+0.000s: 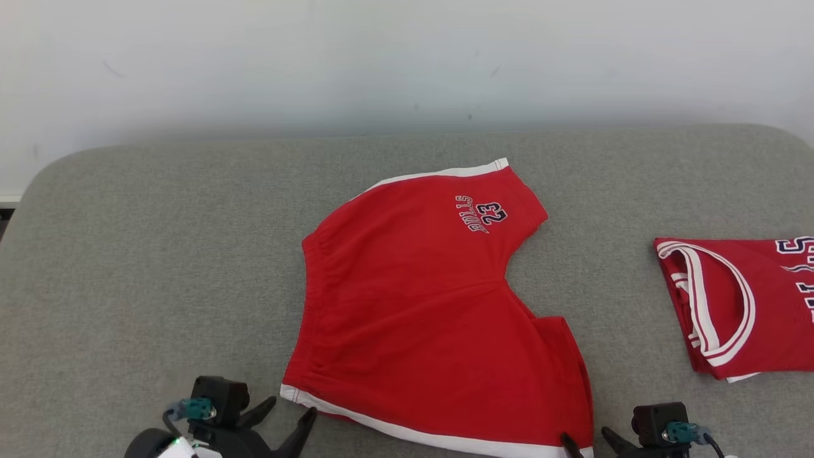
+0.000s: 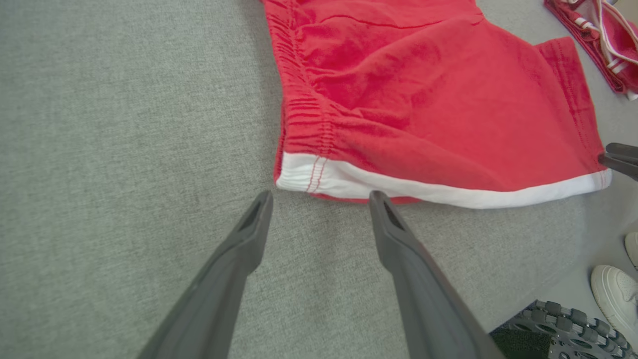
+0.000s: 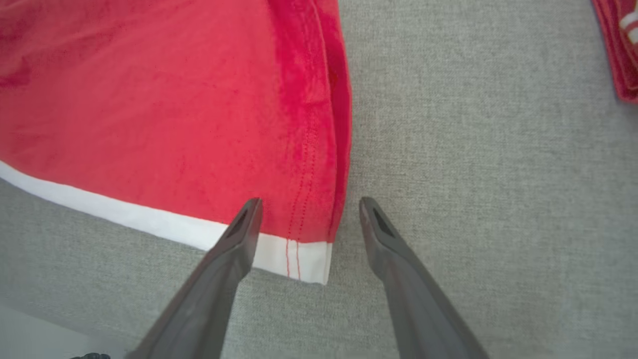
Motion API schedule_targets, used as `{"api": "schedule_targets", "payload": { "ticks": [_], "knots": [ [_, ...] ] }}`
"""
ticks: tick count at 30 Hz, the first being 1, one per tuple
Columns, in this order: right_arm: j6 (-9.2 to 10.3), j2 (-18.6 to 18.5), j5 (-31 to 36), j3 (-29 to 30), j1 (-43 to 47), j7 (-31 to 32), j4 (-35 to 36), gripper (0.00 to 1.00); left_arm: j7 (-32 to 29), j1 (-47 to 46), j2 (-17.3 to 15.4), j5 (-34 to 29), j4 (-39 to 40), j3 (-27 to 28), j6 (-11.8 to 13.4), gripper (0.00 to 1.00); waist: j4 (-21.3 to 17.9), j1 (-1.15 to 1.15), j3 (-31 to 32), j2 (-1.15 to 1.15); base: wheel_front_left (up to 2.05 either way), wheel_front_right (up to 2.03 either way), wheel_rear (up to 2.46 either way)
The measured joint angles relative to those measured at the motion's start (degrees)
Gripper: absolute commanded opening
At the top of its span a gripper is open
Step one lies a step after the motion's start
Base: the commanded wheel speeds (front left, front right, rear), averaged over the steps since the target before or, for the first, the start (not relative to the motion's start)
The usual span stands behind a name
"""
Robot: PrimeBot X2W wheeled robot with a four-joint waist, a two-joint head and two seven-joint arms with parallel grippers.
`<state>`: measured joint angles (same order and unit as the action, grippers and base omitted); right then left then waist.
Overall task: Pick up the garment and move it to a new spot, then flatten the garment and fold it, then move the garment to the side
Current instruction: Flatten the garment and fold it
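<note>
The garment (image 1: 420, 305) is a pair of red shorts with white trim and a "23" print, lying spread flat on the grey padded table (image 1: 159, 254). My left gripper (image 1: 292, 407) stands open at the shorts' near left corner. In the left wrist view its tips (image 2: 320, 195) reach the white hem of the shorts (image 2: 423, 99). My right gripper (image 1: 585, 436) is open at the near right corner. In the right wrist view its fingers (image 3: 310, 201) straddle that corner of the garment (image 3: 149, 99), the left one over the cloth. Neither holds anything.
A folded red jersey (image 1: 738, 305) with white stripes lies at the table's right side, also in the wrist views (image 2: 593, 30) (image 3: 623, 50). A person's white shoe (image 2: 615, 294) and a black ribbed part (image 2: 558, 329) show past the near table edge. A pale wall rises behind.
</note>
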<state>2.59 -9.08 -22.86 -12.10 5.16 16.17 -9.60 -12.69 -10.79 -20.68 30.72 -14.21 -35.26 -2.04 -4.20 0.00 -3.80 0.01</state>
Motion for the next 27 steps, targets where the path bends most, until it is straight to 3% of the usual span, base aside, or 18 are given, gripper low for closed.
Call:
{"api": "schedule_targets", "payload": {
  "ticks": [15, 16, 17, 18, 19, 20, 23, 25, 26, 27],
  "knots": [
    [1.3, 0.1, 0.02, 0.42, -0.64, 4.24, -1.66, 0.98, -3.81, -2.89, 1.52, 0.66, -3.48, -0.14, -0.19, 1.0, -0.29, 0.0, -1.58, -0.01, 0.0, 0.0, 0.0],
    [1.45, 0.11, 0.02, 0.38, -0.82, 4.58, -1.71, 0.86, -3.92, -3.2, 1.7, 0.66, -3.56, -0.2, -0.52, 1.0, -0.11, 0.0, -1.62, -0.01, 0.0, 0.0, 0.0],
    [1.47, 0.16, 0.02, 0.26, -0.96, 4.69, -1.78, 0.47, -3.93, -3.41, 1.82, 0.67, -3.67, -0.21, -0.51, 1.0, 0.06, 0.0, -1.67, -0.01, 0.0, 0.0, 0.0],
    [1.51, 0.21, 0.02, 0.2, -1.07, 5.09, -1.81, 0.34, -3.93, -3.52, 1.81, 0.67, -3.8, -0.21, -0.51, 1.0, 0.18, 0.0, -1.7, -0.01, 0.0, 0.0, 0.0],
    [1.52, 0.23, 0.01, 0.18, -1.13, 5.42, -1.89, 0.31, -3.98, -3.54, 1.78, 0.67, -3.93, -0.21, -0.52, 1.0, 0.26, 0.0, -1.73, -0.01, 0.0, 0.0, 0.0],
    [1.52, 0.24, -0.11, 0.23, -1.05, 5.67, -1.92, 0.31, -4.22, -3.59, 1.82, 0.67, -4.01, -0.34, -0.56, 1.0, 0.37, 0.0, -1.76, -0.01, 0.0, 0.0, 0.0],
    [1.52, 0.23, -0.3, -0.21, -0.93, 7.16, -2.04, 0.5, -4.42, -3.62, 2.04, 0.79, -4.31, -0.45, -0.57, 1.0, 0.8, 0.0, -1.9, -0.01, 0.0, 0.0, 0.0],
    [1.51, 0.09, -0.32, -0.18, -0.86, 7.83, -1.9, 0.71, -4.42, -3.62, 1.99, 1.55, -4.58, -0.42, -0.57, 1.0, 0.93, 0.0, -1.95, -0.01, 0.0, 0.0, 0.0],
    [1.52, 0.03, -0.32, -0.18, -0.79, 8.14, -1.69, 0.91, -4.43, -3.62, 1.99, 1.68, -4.61, -0.42, -0.57, 1.0, 0.97, 0.0, -1.97, -0.01, 0.0, 0.0, 0.0],
    [1.52, -0.03, -0.32, -0.14, -0.74, 8.39, -1.56, 1.0, -4.43, -3.62, 1.99, 1.68, -4.63, -0.42, -0.57, 1.0, 0.99, 0.0, -2.0, -0.01, 0.0, 0.0, 0.0]
  ]
}}
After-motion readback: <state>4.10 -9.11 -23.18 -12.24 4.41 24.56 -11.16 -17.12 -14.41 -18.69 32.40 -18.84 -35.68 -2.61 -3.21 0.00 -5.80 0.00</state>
